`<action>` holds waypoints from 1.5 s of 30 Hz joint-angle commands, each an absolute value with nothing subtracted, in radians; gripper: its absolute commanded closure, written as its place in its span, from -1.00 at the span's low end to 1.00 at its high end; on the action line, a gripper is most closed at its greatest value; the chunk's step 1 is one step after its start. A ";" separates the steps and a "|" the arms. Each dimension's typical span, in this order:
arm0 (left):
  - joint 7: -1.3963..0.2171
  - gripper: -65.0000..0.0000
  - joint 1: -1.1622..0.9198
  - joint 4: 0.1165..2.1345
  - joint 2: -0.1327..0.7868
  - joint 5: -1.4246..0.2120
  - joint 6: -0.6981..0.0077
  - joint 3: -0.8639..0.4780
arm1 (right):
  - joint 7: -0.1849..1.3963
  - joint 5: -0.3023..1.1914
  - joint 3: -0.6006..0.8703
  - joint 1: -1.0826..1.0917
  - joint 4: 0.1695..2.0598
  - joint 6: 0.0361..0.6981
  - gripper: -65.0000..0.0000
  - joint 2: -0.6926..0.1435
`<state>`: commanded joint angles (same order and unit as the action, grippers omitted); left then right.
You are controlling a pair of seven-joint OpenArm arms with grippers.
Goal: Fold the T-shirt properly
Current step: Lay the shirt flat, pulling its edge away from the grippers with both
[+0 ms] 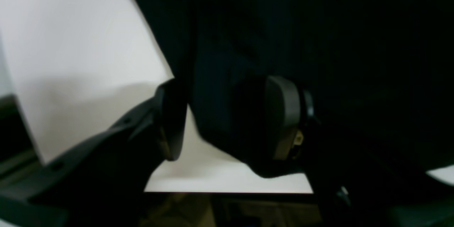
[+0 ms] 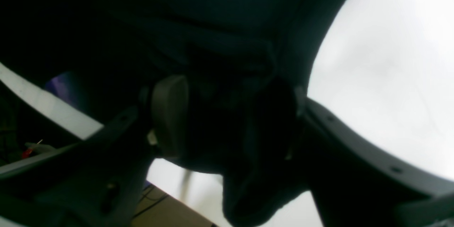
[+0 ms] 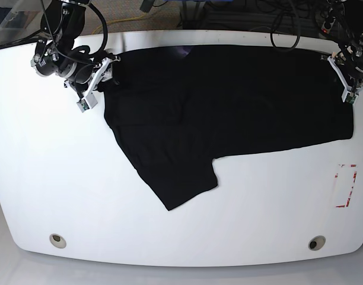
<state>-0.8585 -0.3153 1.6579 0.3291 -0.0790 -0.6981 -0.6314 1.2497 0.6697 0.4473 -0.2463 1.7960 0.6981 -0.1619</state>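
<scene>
Two arms, dark bodies with white brackets at the wrists. Left gripper (image 1: 227,120): dark curved fingers (image 1: 283,113) with grey pads, small brass-coloured fitting. Right gripper (image 2: 227,120): same grey pads, grey finger shell with small holes. Black cables looped along both arms.

black t-shirt (image 3: 229,101) spread on white table (image 3: 63,178)

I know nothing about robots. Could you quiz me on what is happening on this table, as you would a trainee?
1. True or false: the T-shirt is already folded into a neat square.
2. What does the right hand hold?
3. Where does one sleeve point: A, toward the table's near edge; B, straight up in the air?

Key: 1 false, it lies mostly spread out. 2 nothing, and the left hand is empty too. 3 A.
</scene>
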 joint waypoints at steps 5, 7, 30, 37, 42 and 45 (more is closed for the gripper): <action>-0.858 0.02 -0.251 1.646 0.331 -0.079 -0.698 -0.627 | 1.224 0.670 0.447 -0.219 1.701 0.698 -0.05 -0.142; -0.858 0.03 -0.239 1.639 0.329 -0.079 -0.698 -0.599 | 1.211 0.670 0.447 -0.208 1.669 0.698 0.11 -0.142; -0.857 0.91 -0.300 1.578 0.447 -0.085 -0.698 -0.556 | 1.230 0.673 0.452 -0.248 1.868 0.698 0.96 -0.140; -0.851 0.52 -0.397 1.577 0.449 -0.085 -0.698 -0.558 | 1.231 0.680 0.450 -0.321 1.917 0.698 0.96 -0.142; -0.851 0.58 -0.450 1.621 0.446 -0.088 -0.698 -0.641 | 1.231 0.680 0.450 -0.389 1.962 0.698 0.96 -0.142; -0.852 0.65 -0.458 1.626 0.443 -0.079 -0.698 -0.680 | 1.230 0.680 0.450 -0.423 1.979 0.698 0.96 -0.143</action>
